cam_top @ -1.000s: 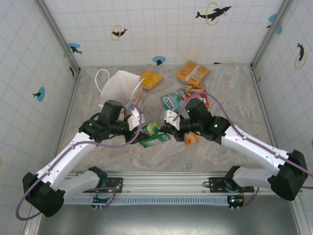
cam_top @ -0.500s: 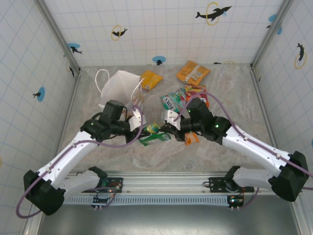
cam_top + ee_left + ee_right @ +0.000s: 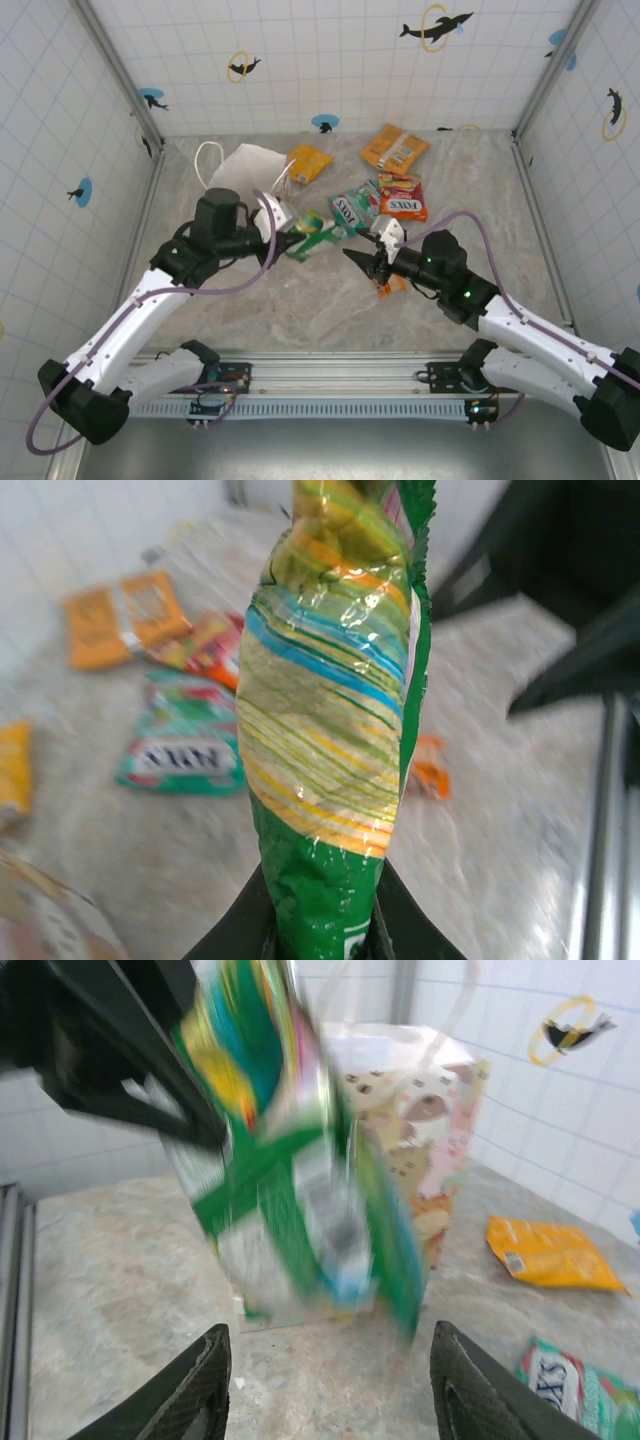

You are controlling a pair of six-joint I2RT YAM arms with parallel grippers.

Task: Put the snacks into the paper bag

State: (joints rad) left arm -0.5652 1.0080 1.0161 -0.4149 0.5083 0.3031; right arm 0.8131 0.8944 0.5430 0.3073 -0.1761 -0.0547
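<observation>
My left gripper point(image 3: 290, 240) is shut on one end of the green snack packet point(image 3: 318, 233) and holds it off the table, to the right of the white paper bag point(image 3: 240, 172). In the left wrist view the packet point(image 3: 330, 680) rises from between the jaws point(image 3: 320, 942). My right gripper point(image 3: 358, 258) stands open and holds nothing, a short way right of the packet. In the right wrist view the packet point(image 3: 290, 1160) is blurred ahead of the open gripper point(image 3: 330, 1400), with the bag point(image 3: 425, 1130) behind. The bag stands with its mouth up.
On the table lie a teal packet point(image 3: 355, 208), a red-orange FOXS packet point(image 3: 403, 197), an orange-yellow packet point(image 3: 307, 162) by the bag, another orange packet point(image 3: 393, 148) at the back, and a tiny orange one point(image 3: 388, 285) under my right wrist. Tiled walls close in three sides.
My left gripper shut on the green packet and carried it up and back towards the bag. My right gripper let the packet go, opened and moved a little to the right.
</observation>
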